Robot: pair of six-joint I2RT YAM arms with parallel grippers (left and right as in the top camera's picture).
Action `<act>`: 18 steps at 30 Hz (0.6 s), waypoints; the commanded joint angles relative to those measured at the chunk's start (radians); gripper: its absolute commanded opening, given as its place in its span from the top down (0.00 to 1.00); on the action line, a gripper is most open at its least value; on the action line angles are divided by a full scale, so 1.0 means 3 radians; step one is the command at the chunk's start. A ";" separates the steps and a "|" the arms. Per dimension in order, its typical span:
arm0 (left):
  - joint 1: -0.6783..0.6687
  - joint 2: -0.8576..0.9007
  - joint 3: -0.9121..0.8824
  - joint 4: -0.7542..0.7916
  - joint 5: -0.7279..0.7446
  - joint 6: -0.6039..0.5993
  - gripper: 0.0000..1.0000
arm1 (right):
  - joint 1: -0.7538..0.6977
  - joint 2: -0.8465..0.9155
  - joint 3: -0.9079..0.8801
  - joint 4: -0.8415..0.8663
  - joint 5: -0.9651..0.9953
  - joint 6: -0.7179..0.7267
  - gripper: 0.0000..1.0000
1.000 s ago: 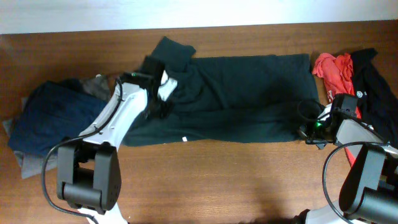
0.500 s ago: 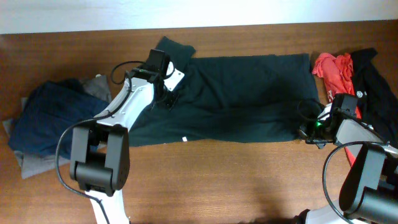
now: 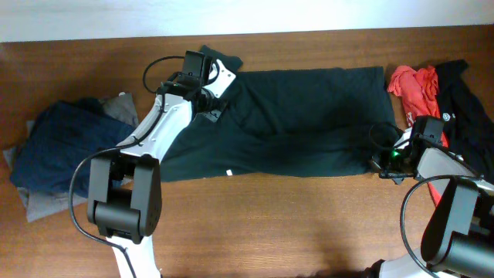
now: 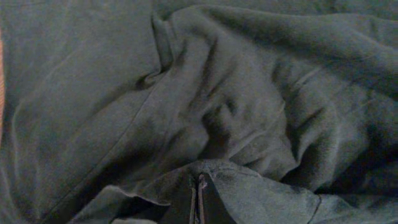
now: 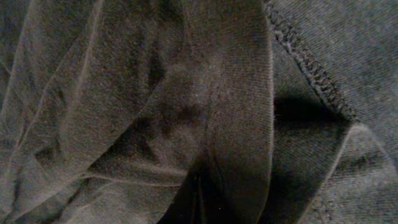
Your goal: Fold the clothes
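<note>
Overhead only: dark green shirt [image 3: 301, 116] spread across the middle of the table [image 3: 309, 224]; navy piece [image 3: 65, 147] beside grey trousers [image 3: 117, 106] at far left; red shirt [image 3: 413, 83] and black garment [image 3: 467, 104] bunched at far right. Over the green cloth's upper-left part, left gripper [image 3: 210, 106]; at its lower-right corner, right gripper [image 3: 384, 164]. Jaw state unreadable from up there.

Wrist cams only — jaw detail. Left: fingertips [image 4: 186, 208] pressed together, nothing pinched between, green cloth below. Right: fingertips [image 5: 183, 208] likewise tight together on a ridge of the same cloth, stitched hem [image 5: 305, 59] near, up and to the right.
</note>
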 commanded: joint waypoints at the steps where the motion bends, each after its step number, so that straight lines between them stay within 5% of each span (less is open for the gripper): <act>1: -0.0034 -0.0028 0.0060 0.0019 0.0084 0.0065 0.87 | 0.0018 0.0142 -0.0070 0.0013 0.0134 0.0029 0.96; 6: -0.0031 -0.0028 0.0116 0.0120 -0.0131 -0.0029 0.08 | 0.0018 0.0142 -0.0070 0.0011 0.0134 0.0029 0.96; 11: 0.0065 -0.0032 0.0418 -0.0303 -0.0346 -0.0448 0.01 | 0.0014 0.0142 -0.0070 0.0005 0.0132 0.0028 0.89; 18: 0.0395 -0.0031 0.0613 -0.1553 -0.0328 -0.1251 0.01 | 0.0015 0.0142 -0.0069 -0.0031 0.0130 -0.0027 0.76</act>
